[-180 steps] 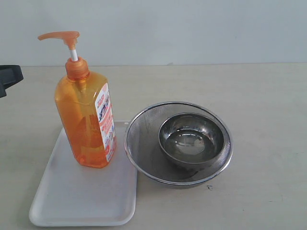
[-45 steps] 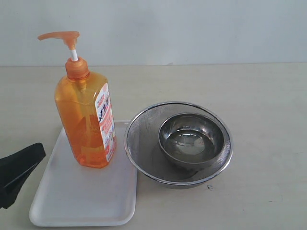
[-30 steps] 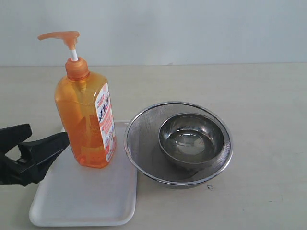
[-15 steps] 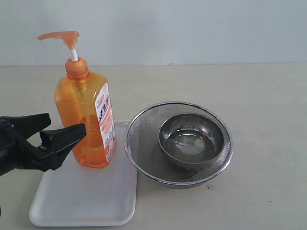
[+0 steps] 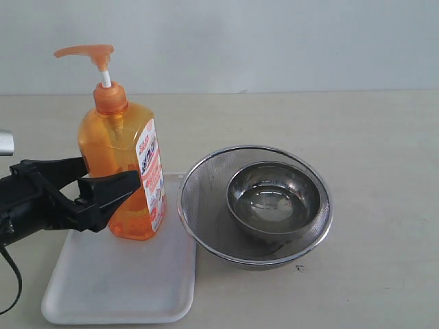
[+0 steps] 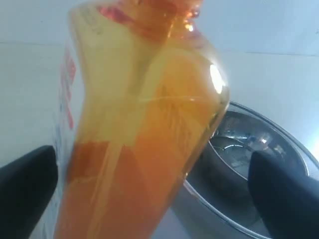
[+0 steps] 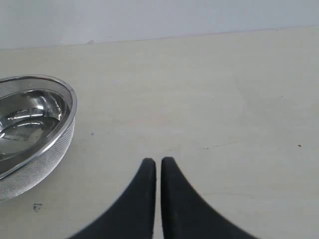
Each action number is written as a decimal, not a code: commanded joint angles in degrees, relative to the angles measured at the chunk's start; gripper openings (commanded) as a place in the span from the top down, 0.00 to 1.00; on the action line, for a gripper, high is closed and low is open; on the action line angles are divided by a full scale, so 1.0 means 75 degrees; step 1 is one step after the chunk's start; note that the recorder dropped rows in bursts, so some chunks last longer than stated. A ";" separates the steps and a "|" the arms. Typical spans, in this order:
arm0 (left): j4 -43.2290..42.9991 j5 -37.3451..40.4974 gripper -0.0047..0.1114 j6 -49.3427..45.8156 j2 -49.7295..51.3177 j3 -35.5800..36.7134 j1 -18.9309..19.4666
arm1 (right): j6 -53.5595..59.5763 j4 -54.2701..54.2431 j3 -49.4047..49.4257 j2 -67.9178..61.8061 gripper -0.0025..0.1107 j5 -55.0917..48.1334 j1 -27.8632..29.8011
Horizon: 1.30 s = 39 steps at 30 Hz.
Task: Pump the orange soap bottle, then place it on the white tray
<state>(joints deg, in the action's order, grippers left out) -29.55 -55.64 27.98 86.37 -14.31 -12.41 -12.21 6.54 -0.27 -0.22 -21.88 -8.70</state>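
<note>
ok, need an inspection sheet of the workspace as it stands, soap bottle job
Surface: pale table, small dark speck near the strainer.
Job's things: orange soap bottle upright on the white tray, pump head raised.
Clutter: mesh strainer holding a steel bowl, against the tray's edge.
Grippers: left gripper open, fingers either side of the bottle's lower body; right gripper shut over bare table.
Cables: thin black cable under the left arm.
Surroundings: plain pale wall.
</note>
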 commanded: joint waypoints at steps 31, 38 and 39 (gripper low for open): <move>-0.0113 -0.0916 0.33 -0.0485 0.1730 -0.1165 -0.0036 | 0.0041 0.0012 0.0037 0.0029 0.98 0.0053 0.0023; -0.0156 -0.0916 0.89 -0.0485 0.1730 -0.1165 -0.0036 | 0.0041 -0.0003 0.0037 0.0029 0.98 0.0053 0.0023; -0.0160 -0.0916 0.92 -0.0509 0.1730 -0.1165 -0.0036 | 0.0041 -0.0007 0.0037 0.0029 0.98 0.0053 0.0023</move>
<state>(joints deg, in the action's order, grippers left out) -30.37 -61.95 23.72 99.03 -22.75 -12.41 -12.21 6.54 -0.27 -0.22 -21.88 -8.70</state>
